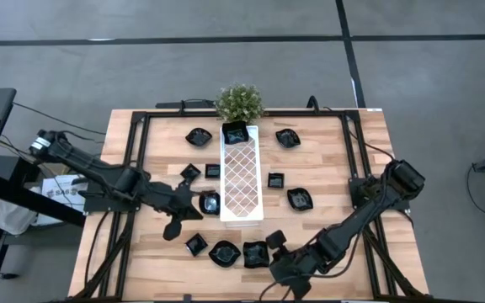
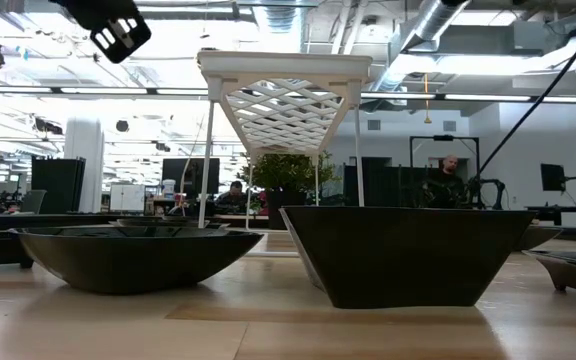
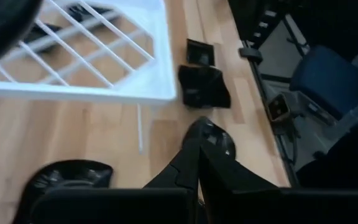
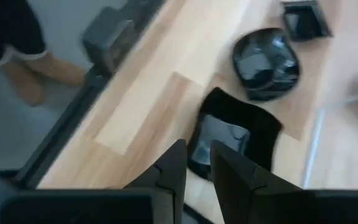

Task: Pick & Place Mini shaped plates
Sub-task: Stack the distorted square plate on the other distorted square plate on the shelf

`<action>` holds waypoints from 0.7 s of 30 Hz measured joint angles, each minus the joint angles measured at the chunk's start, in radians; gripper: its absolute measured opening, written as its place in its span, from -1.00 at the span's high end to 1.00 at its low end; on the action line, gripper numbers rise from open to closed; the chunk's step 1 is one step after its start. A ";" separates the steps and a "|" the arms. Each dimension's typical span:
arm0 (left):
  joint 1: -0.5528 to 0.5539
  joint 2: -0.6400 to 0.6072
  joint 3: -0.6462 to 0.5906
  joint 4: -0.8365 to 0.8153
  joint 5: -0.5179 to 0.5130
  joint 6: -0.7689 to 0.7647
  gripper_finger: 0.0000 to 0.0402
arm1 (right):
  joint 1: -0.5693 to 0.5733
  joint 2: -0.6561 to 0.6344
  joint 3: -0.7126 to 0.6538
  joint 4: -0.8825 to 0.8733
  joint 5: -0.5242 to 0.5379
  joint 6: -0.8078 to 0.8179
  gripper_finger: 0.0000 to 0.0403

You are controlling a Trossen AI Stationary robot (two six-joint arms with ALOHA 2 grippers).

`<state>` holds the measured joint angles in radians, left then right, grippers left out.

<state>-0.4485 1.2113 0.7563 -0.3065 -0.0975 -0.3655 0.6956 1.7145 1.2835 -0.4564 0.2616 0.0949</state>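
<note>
Nothing is pinched by the left claw (image 3: 197,163); whether the right claw (image 4: 197,163) grips the square plate (image 4: 232,140) beneath it cannot be told.

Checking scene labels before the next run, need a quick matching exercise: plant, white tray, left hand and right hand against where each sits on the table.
Things:
1. potted plant
2. white lattice tray
3. left hand
4. right hand

Places:
A. near edge of the table, at a square black plate
B. middle of the table, lying lengthwise
C. far edge of the table, at its centre
D. beside the tray's left long side, next to a small black plate

Pairs: 1-C, 2-B, 3-D, 4-A
</note>
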 joint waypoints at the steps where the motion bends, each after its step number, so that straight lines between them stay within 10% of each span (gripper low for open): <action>1: -0.010 0.004 0.000 0.001 -0.003 -0.011 0.96 | 0.000 0.005 0.000 0.000 0.024 0.018 0.67; 21: -0.147 0.007 0.000 0.009 -0.008 -0.156 0.95 | -0.019 0.281 0.273 -0.065 0.052 0.315 0.58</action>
<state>-0.5957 1.2182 0.7563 -0.2977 -0.1057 -0.5215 0.6763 1.9959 1.5564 -0.5212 0.3140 0.4099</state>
